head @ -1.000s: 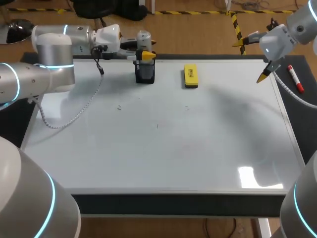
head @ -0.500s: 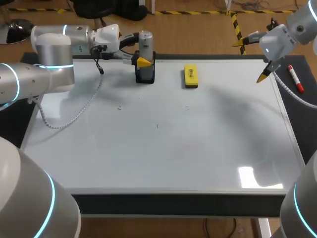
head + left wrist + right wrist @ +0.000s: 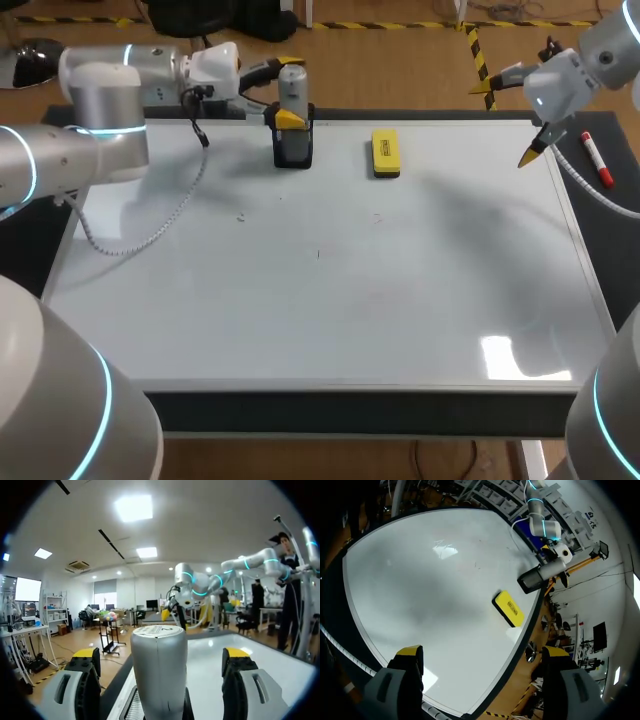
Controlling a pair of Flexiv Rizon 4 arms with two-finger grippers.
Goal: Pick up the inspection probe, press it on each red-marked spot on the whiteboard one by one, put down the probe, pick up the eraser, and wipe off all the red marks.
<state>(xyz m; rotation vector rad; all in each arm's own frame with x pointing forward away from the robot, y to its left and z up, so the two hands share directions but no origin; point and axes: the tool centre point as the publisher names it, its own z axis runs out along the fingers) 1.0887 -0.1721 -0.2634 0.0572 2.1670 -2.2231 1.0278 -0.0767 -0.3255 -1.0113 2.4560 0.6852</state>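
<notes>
The inspection probe (image 3: 292,88), a silver cylinder, stands upright in a black holder (image 3: 293,148) at the whiteboard's far edge. My left gripper (image 3: 288,92) is open around it; in the left wrist view the probe (image 3: 159,670) rises between the fingers of the left gripper (image 3: 162,656) with a gap on each side. The yellow eraser (image 3: 385,153) lies flat to the right of the holder. My right gripper (image 3: 508,120) hangs open and empty over the board's far right corner; from the right gripper (image 3: 482,652) the eraser (image 3: 509,608) lies to the left. A few faint small marks (image 3: 318,254) show mid-board.
The whiteboard (image 3: 330,330) covers nearly the whole table. A red marker (image 3: 597,160) lies on the dark strip right of the board. The left arm's cable (image 3: 160,225) hangs over the board's left part.
My left gripper has opened off the probe, which now stands upright in its holder, and the left arm has drawn slightly up and back. The right arm has not moved.
</notes>
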